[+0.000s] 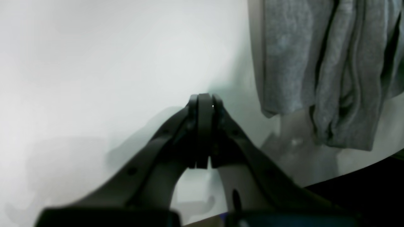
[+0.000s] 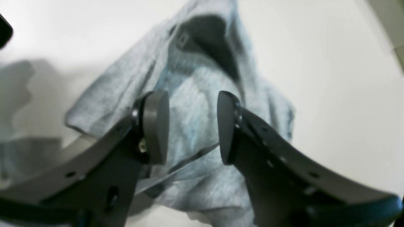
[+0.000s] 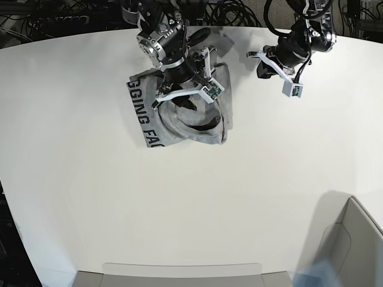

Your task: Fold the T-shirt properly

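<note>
While the right gripper [image 2: 192, 127] hovers with jaws apart over the rumpled T-shirt [image 3: 179, 113] at the table's [image 3: 191, 197] far edge and the left gripper [image 1: 205, 104] sits closed and empty well aside, folding looks unfinished, and the next move calls for seizing an edge.

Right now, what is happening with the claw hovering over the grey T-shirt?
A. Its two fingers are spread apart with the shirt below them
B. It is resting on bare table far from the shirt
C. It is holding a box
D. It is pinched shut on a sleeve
A: in the right wrist view the right gripper has its pads apart, with the crumpled T-shirt showing through the gap and nothing clamped.
</note>
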